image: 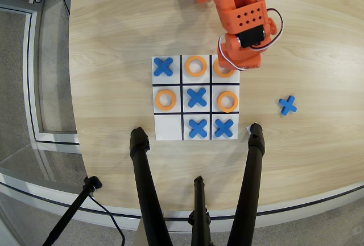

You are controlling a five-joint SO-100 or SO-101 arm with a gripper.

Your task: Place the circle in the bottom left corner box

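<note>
In the overhead view my orange gripper [227, 67] hangs over the top right corner box [234, 79] of the white 3x3 grid, the corner nearest the arm's base. The circle [222, 74], a flat orange ring, sits within that cell. Only its lower left arc shows from under the wrist. The fingertips are hidden beneath the servo housing, and the ring has travelled with them. In this view the grid's lower left cell [168, 127] is blank.
Three more orange rings [195, 65] [165, 99] [227, 101] and several blue crosses [197, 97] fill other cells. A loose blue cross [288, 105] lies on the wood to the right. Black tripod legs [144, 189] [251, 177] stand along the near edge.
</note>
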